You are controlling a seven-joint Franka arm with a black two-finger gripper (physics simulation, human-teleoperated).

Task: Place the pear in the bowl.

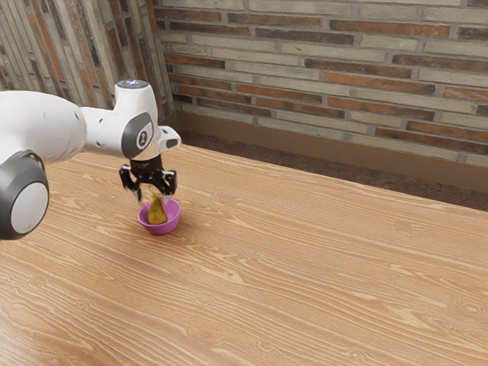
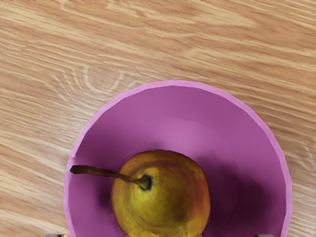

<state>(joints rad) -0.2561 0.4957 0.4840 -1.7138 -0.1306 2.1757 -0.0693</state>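
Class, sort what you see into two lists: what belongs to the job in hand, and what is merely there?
Job: yellow-green pear, round purple bowl, black two-finger gripper, white robot arm.

Merely there: wood-grained table, grey-and-orange brick wall.

One each: pear, bowl, claw, arm, table.

There are 2 walls of narrow brick, coloured in cream, grey and rust, and they meet at a corner toward the exterior view's left. A plain brown baseboard and dark brown floor lie behind the light wood-grain table.
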